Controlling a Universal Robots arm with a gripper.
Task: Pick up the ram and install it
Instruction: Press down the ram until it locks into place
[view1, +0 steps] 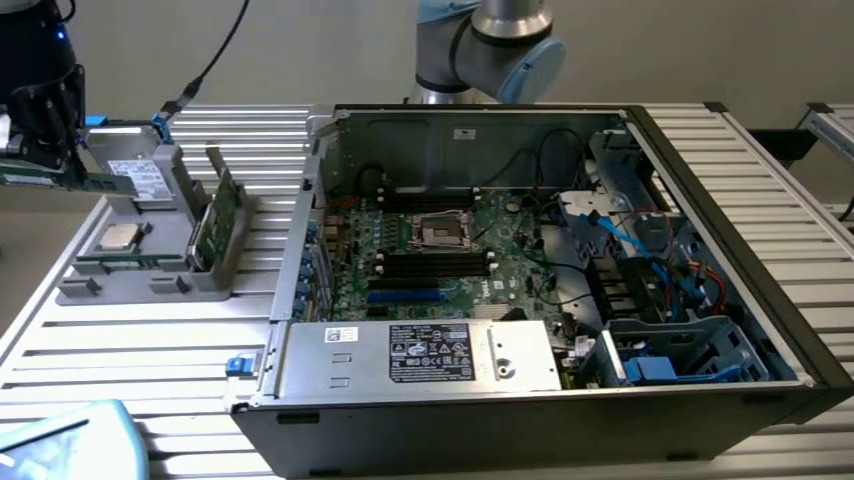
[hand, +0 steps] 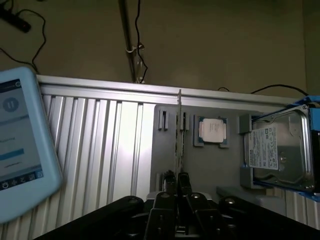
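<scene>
Now | hand (hand: 178, 182) clamped on ram (hand: 178, 125) | arm poised high over grey holder (view1: 134, 287), exterior view's left

Arm (view1: 483, 45) joint sits high at the back. Gripper (view1: 44, 150) hangs at the exterior view's left, pointing down. Fingers (hand: 184, 184) are pinched nearly together, clamped on the ram (hand: 178, 135), edge-on between them.

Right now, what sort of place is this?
Probably a robotics lab bench for computer assembly: an open computer case, a parts tray, and a robot arm behind.
</scene>
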